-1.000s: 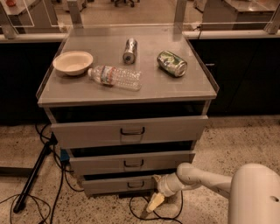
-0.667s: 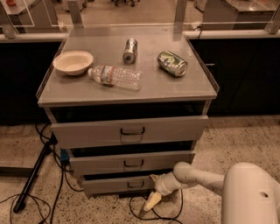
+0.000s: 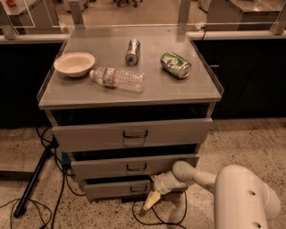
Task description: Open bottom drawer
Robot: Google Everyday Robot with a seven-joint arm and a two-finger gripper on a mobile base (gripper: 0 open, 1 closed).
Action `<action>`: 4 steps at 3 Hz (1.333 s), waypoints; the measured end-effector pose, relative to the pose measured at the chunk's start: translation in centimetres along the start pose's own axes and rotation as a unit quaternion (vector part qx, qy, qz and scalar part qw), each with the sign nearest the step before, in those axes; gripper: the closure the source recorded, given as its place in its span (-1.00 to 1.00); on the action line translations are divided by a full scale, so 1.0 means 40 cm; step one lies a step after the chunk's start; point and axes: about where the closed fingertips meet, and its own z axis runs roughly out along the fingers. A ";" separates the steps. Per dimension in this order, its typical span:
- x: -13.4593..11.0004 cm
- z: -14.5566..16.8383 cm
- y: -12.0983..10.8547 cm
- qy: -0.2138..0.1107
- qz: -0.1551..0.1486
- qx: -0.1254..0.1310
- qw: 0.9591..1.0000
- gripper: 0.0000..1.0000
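This looks like an office or lab workspace. The speckled terrazzo floor [image 3: 250, 138] has loose black cables [image 3: 57, 197] trailing across it. A grey metal cabinet [image 3: 196, 85] with 3 drawers stands before dark counters [image 3: 243, 76] topped by clear partitions [image 3: 27, 11]. The robot's gripper [image 3: 149, 203] hangs near the floor, at the bottom drawer's [image 3: 111, 188] right end.
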 end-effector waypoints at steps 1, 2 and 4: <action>0.053 0.013 0.055 0.026 0.006 -0.020 0.999 -1.00; 0.055 0.005 0.069 0.030 0.007 -0.023 0.999 -1.00; 0.070 -0.003 0.103 0.034 0.008 -0.033 0.999 -1.00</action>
